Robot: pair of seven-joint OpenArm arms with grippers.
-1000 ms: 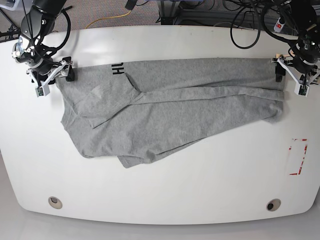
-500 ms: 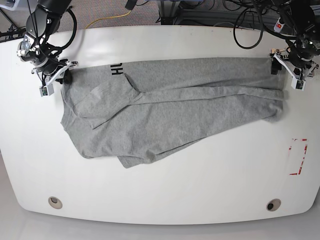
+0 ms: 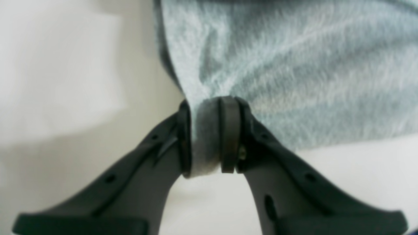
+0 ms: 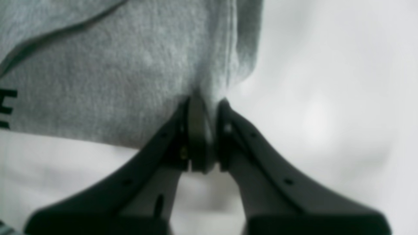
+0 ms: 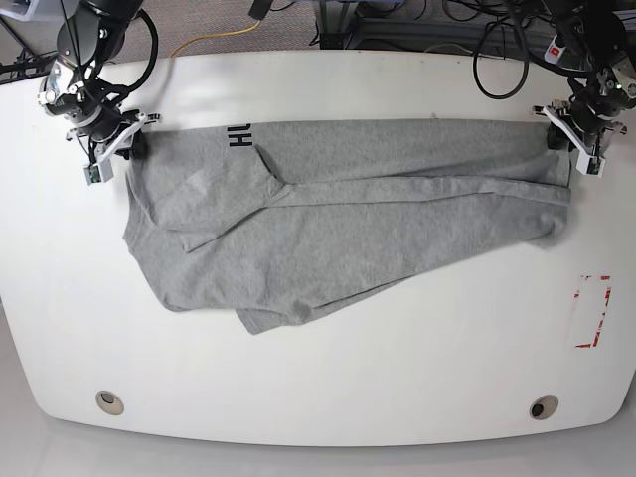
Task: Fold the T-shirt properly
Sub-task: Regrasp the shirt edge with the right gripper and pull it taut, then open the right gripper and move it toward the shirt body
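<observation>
Pinched tight on cloth at both far corners: left gripper [image 3: 212, 137] pressed together on a bunched corner of the T-shirt [image 5: 348, 209], grey fabric squeezed between the pads [image 3: 228, 130]; right gripper [image 4: 204, 133] likewise clamped on a gathered fold near a hem, with a scrap of black lettering [image 4: 6, 107] off to one side. In the base view, left gripper [image 5: 579, 139] at the garment's far corner on that view's right, right gripper [image 5: 111, 149] at the far corner on that view's left, beside the printed letters [image 5: 236, 135].

Judged as the grasp step of a fold, with 2 corners secured and lifting not yet begun. Shirt lying flat but crooked on the white table [image 5: 397, 378], a lower flap trailing toward the near edge.

Next move likely calls for releasing both corners together, leaving the shirt lying at the far edge, not folded over.
</observation>
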